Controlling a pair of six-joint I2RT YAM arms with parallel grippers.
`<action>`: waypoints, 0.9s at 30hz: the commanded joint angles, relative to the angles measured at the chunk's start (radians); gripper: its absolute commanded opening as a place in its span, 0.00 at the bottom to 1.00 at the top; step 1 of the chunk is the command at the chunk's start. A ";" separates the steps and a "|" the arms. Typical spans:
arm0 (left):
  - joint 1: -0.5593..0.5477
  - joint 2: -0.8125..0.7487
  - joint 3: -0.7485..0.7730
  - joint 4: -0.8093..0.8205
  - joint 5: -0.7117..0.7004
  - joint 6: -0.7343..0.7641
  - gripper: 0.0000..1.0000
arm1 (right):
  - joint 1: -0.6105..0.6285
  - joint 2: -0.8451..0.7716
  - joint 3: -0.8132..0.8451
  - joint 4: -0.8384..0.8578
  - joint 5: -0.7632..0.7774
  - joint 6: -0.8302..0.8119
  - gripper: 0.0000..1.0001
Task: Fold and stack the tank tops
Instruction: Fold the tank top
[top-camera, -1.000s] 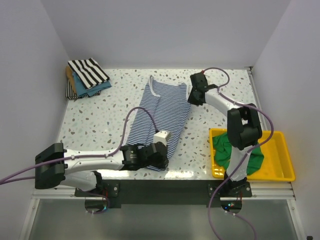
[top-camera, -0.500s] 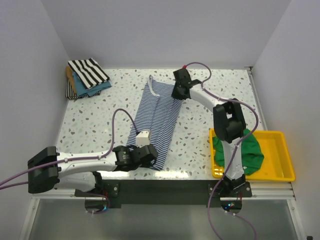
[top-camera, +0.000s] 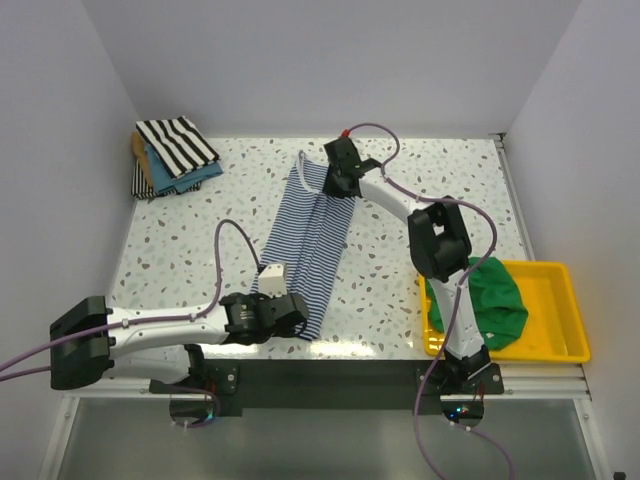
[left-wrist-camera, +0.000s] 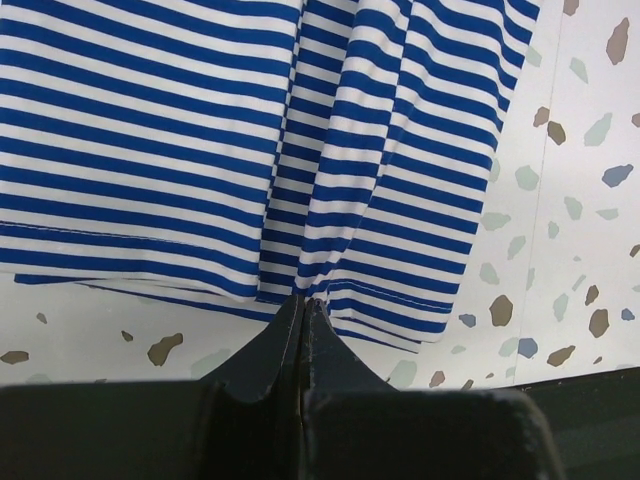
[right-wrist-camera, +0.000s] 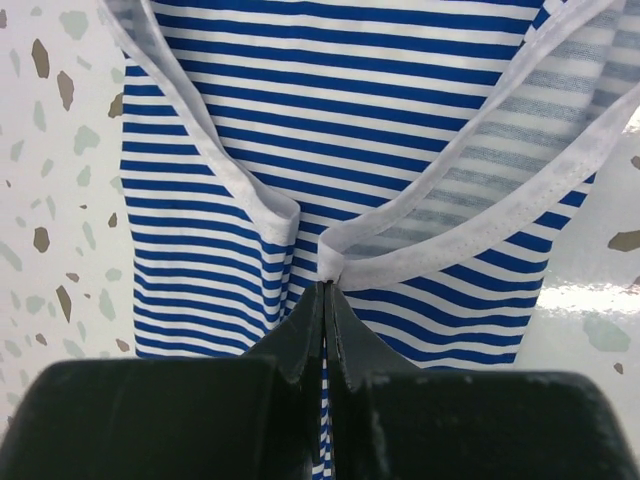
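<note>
Both arms are sweeping leftward together. The right gripper (top-camera: 338, 180), up at the far end of the blue-and-white striped top (top-camera: 312, 235), has slid from the right side toward the middle, and the left gripper (top-camera: 296, 318) at the near hem has tracked the same way. The striped top is now a narrower strip than a second ago, its right side carried over as far as the middle, and it lies lengthwise down the middle of the table (top-camera: 200, 230). In the wrist views both sets of jaws are pinched tight on cloth, the left on the bunched edge of the hem, the right where the white-bound straps meet. So the lengthwise fold looks close to done, though pleats near the hem suggest it isn't lying flat yet. Waiting its turn, the green top (top-camera: 492, 300) sits crumpled in the yellow tray (top-camera: 555, 315). The folded stack (top-camera: 175, 148), a black-and-white one uppermost, sits in the far left corner, well apart.
</note>
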 joint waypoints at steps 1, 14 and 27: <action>0.003 -0.029 -0.016 -0.047 -0.037 -0.043 0.00 | 0.014 0.022 0.067 0.009 0.019 0.012 0.00; 0.003 -0.023 -0.048 -0.056 -0.030 -0.065 0.00 | 0.033 0.085 0.108 0.005 0.016 0.019 0.00; 0.003 -0.086 0.072 -0.085 -0.082 0.024 0.41 | 0.033 -0.025 0.056 0.050 -0.011 -0.001 0.47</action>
